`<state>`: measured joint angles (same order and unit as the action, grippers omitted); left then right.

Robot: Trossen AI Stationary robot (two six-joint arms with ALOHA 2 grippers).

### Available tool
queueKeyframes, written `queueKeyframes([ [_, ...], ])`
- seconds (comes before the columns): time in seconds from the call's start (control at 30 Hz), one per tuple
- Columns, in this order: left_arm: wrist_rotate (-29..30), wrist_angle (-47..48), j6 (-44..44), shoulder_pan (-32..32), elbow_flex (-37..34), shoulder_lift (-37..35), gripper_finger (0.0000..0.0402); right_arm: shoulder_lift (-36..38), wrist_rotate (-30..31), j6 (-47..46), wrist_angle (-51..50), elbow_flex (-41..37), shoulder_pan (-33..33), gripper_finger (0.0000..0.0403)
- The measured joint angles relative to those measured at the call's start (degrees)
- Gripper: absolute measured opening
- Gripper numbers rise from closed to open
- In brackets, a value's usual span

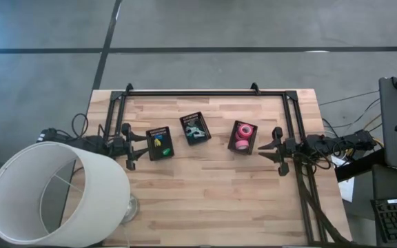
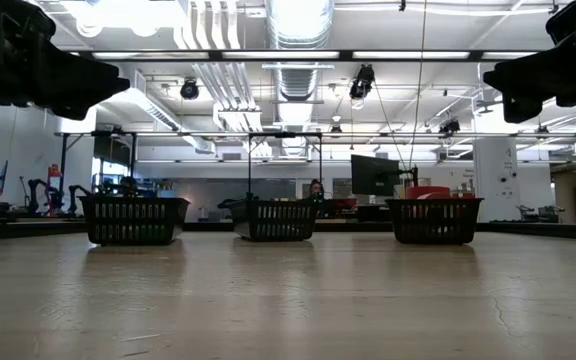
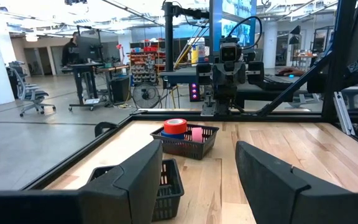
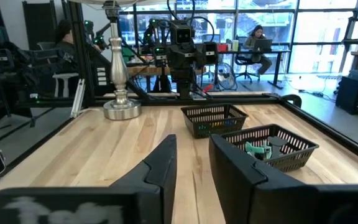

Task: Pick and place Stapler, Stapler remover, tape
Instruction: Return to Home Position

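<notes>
Wooden tabletop (image 1: pixel 212 200), black metal frame (image 1: pixel 205 92) along one long edge and down both short edges. Lamp (image 1: pixel 40 196) with a big white shade stands at the corner beside the left arm, on the long edge opposite the frame bar; the shade overhangs the left edge.

Left hand (image 1: pixel 138 147) is at the left edge, lifted off the surface, fingers about half open, holding nothing. Right hand (image 1: pixel 264 150) is at the right edge, also lifted, fingers apart with a narrower gap, holding nothing. The hands face each other across the bins.

Three black mesh bins sit in a row across the tabletop's middle, apart from one another. Left bin (image 2: pixel 131 222) is just beside the left hand and holds yellow, blue and green items (image 1: pixel 158 142). Middle bin (image 2: pixel 275 220) sits slightly closer to the frame-bar edge and holds teal and grey items (image 1: pixel 195 131). Cannot tell which of these are staplers and which removers. Right bin (image 2: pixel 434 222) is near the right hand and holds the tape (image 1: pixel 243 134): pink and red rolls from above; the left wrist view shows a red roll lying on a blue one with pink beside it.
</notes>
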<state>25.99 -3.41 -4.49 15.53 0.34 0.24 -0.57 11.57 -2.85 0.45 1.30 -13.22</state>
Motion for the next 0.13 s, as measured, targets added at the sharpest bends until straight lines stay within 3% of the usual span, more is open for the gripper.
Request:
queueKeyframes([
  [0.13, 0.01, -0.01, 0.0, 0.0, 0.0, 0.01, 0.0209, 0.02, 0.0, -0.05, -0.02, 0.0, 0.0, 0.0093],
])
